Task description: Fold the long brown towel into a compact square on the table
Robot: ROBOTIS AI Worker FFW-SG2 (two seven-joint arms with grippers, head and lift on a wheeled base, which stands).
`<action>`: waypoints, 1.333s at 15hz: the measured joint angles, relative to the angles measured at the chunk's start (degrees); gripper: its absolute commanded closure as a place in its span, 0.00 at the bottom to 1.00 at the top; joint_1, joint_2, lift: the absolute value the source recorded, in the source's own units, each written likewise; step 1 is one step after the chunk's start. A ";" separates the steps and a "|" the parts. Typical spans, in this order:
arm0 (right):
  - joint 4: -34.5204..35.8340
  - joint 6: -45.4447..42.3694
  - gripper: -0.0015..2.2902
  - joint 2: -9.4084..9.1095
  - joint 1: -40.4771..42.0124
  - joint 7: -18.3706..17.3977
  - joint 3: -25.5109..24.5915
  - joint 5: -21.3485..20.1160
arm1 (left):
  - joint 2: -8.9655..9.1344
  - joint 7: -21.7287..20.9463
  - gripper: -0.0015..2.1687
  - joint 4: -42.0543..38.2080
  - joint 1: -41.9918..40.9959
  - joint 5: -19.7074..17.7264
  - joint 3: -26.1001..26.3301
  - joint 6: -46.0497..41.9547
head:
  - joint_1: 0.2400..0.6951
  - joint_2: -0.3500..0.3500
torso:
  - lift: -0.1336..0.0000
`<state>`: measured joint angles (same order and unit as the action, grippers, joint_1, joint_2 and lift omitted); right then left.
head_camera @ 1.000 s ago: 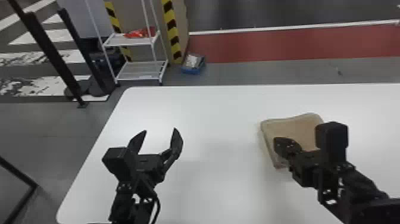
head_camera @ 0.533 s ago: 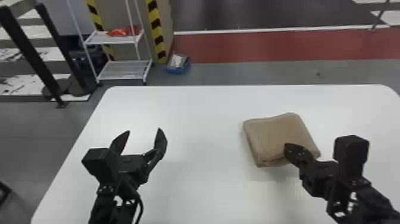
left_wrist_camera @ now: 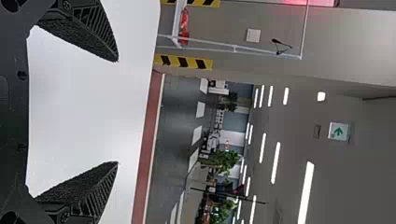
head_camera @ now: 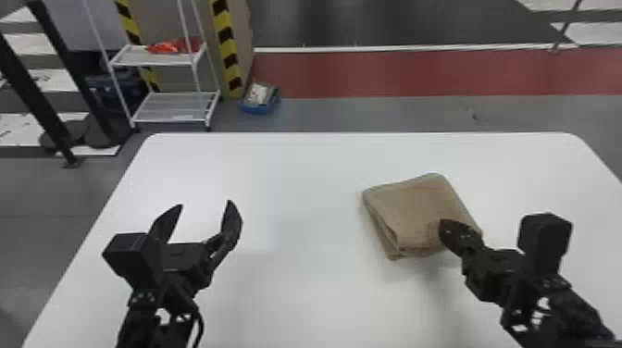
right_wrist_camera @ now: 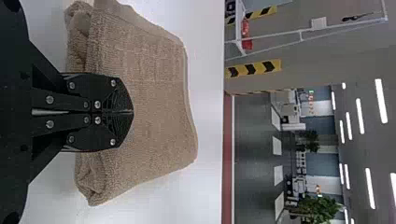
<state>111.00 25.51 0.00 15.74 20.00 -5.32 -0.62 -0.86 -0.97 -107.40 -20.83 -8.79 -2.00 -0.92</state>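
So the brown towel (head_camera: 412, 213) is already folded into a thick, roughly square packet, laid flat on the desk (head_camera: 301, 185) and turned a bit askew. No clear long axis can be picked out from the head view, tbh. The near edge is what matters here: it's overlapped by the tip of the right gripper (head_camera: 441, 224), which is set close to the towel's near right corner and pointed inward over it. That's easily the nearer arm. The left gripper (head_camera: 205, 203) is parked well apart, off to the towel's left.

As for the jaws, the right pair is closed tip to tip, with no cloth seen pinched between them. Whether the top layer is actually being touched can't be told. The left pair is spread wide and nothing is held in it.

The folding looks pretty much done, I'd guess, with maybe a light press or a straight lift away called for. If the closed tips were dragged sideways, the top layer could be skewed, and the slightly gaping folds at the towel's left side might be opened up more.
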 measured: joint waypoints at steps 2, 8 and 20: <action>3.41 0.00 0.90 0.00 0.96 0.10 -1.77 1.76 | 0.04 0.00 0.04 0.00 -0.01 0.00 0.01 0.00 | 1.00 0.55 | 0.08; -7.04 0.46 0.89 0.00 -4.51 0.05 -6.00 1.16 | 0.16 0.00 0.04 0.27 0.16 0.01 0.07 0.00 | 1.00 0.47 | 0.08; 0.77 -2.87 0.90 0.00 -0.56 2.25 -0.66 6.07 | 0.32 0.00 0.04 0.07 0.15 0.07 0.11 -0.18 | 1.00 0.55 | 0.08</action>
<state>111.77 22.63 0.00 15.18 22.25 -5.98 5.45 -0.54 -0.97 -107.33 -20.68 -8.72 -1.90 -1.09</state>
